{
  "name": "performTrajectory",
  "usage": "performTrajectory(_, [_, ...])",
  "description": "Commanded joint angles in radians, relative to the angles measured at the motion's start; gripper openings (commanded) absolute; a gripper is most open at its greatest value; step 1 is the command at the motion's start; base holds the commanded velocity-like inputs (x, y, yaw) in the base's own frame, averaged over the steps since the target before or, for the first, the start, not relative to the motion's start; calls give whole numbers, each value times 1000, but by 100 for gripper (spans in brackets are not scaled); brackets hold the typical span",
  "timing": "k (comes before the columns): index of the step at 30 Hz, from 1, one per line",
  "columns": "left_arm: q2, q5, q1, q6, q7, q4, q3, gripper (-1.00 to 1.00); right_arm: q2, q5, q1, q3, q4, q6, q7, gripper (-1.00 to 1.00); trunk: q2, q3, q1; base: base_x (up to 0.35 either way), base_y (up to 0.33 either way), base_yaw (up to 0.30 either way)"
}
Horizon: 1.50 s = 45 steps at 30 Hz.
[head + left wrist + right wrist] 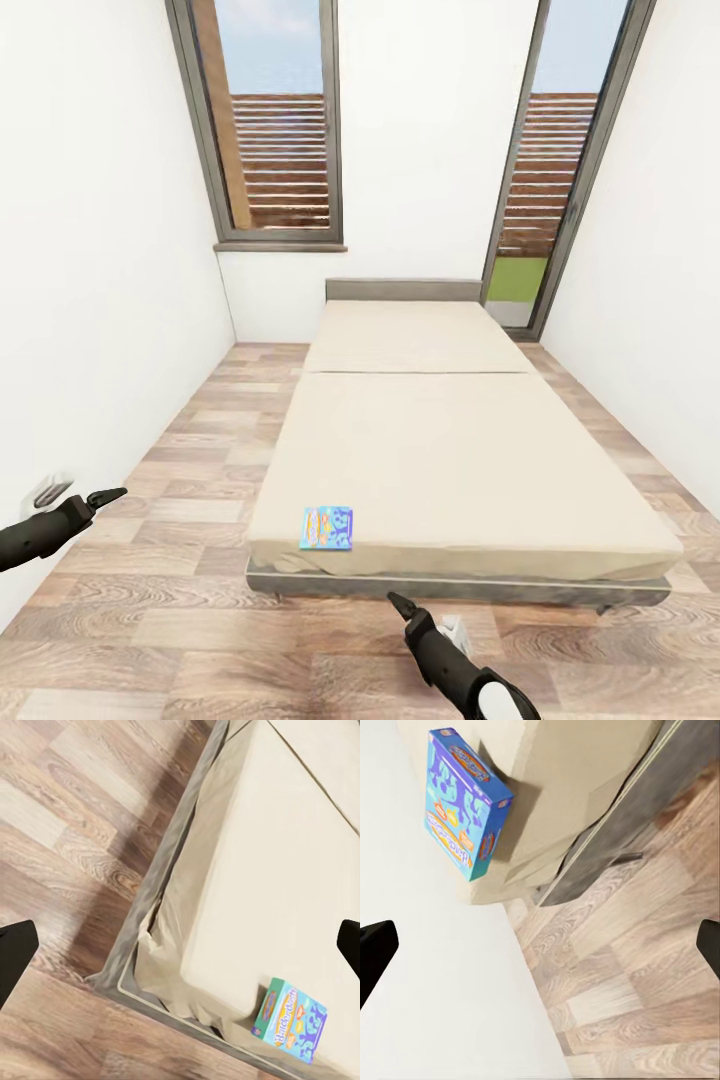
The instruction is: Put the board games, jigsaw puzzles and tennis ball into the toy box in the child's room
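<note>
We are facing the large beige mattress bed (440, 440) with its low grey headboard. A small blue board game box with orange-yellow art (327, 528) is lying flat near the bed's front left corner. Our left gripper (100, 497) and right gripper (402, 606) are hovering over the wood-plank floor (190, 610), both spread apart and holding nothing.

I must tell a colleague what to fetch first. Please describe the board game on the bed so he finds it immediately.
Find the large beige bed between the two tall windows. At its foot, near the corner on the robot's left, lies the board game: a small flat blue box with orange-yellow art, the one bright thing on the plain mattress.
</note>
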Motion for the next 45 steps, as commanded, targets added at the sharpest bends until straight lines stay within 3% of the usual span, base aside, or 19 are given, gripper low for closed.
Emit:
performTrajectory(1, [0,3,-1,8,-2,0,2,100,4,-4,-9,1,14,2,1,100,-8,-4,4,0,0,0])
performTrajectory(9, [0,3,-1,5,0,1,3,100,52,-1,-120,15,147,-62,0,100,-64,-29,35,0,0,0])
performTrajectory(16, [1,3,-1,5,0,1,2,100,52,11,-194,103,192,-214,-1,100,-113,-51,61,0,0,0])
performTrajectory(22, [0,3,-1,3,3,1,2,100,52,3,-206,132,200,-286,-2,100,-155,-70,84,0,0,0])
performTrajectory(33, [0,2,-1,0,11,1,3,100,52,-100,-208,146,202,-319,40,100,-232,-104,127,0,0,0])
performTrajectory(45, [-1,2,-1,-1,13,1,3,100,52,-116,-208,177,192,-322,59,100,-316,-142,173,0,0,0])
